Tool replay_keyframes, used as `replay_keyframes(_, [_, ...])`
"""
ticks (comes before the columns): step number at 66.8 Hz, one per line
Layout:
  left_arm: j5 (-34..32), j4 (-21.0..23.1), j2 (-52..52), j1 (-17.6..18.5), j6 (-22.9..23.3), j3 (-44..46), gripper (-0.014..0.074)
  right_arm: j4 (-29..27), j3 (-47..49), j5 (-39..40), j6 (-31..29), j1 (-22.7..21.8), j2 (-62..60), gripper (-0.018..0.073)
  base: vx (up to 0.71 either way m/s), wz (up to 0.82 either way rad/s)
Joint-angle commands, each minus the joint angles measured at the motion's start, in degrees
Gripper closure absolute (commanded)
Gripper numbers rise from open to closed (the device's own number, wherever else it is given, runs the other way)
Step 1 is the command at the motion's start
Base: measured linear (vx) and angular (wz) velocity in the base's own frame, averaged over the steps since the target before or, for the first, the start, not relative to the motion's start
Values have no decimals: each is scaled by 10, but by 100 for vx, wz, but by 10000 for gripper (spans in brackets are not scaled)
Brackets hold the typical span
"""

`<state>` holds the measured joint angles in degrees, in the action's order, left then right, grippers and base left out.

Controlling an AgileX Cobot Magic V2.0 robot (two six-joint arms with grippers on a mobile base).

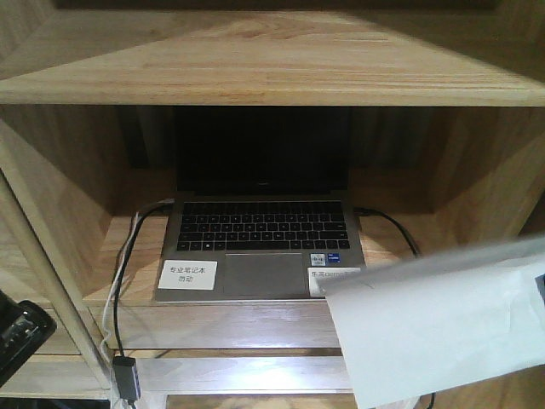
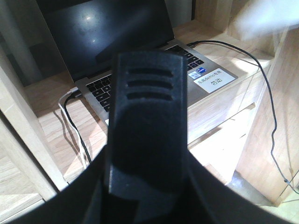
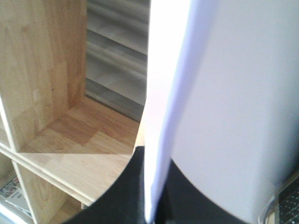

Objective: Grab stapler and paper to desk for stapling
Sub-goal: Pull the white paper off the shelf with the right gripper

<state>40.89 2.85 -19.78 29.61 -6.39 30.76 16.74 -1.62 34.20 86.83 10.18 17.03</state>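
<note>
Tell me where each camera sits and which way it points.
Front-facing: on the robot, looking slightly down into the shelf unit at an open laptop; held paper lower right, the held black stapler, lower left.
Left wrist: behind the left end effector, facing the laptop past the black stapler it grips.
Right wrist: behind the right end effector, looking along the clamped paper toward a shelf compartment.
Shared: front and left wrist views show the laptop and the stapler; front and right, the paper.

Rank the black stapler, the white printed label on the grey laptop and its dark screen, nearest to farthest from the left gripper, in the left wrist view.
1. Black stapler, centre, in the left gripper.
2. White printed label, right, on the grey laptop.
3. Dark screen, top, behind.
</note>
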Motion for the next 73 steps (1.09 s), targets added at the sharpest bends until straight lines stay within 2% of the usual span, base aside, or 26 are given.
replay_keyframes(1, [-65, 5, -4, 3, 3, 17, 603, -4, -1, 35, -2, 1, 4, 564, 0, 0])
replay_keyframes(73, [-65, 5, -4, 3, 3, 17, 603, -3, -1, 35, -2, 1, 4, 564, -1, 0])
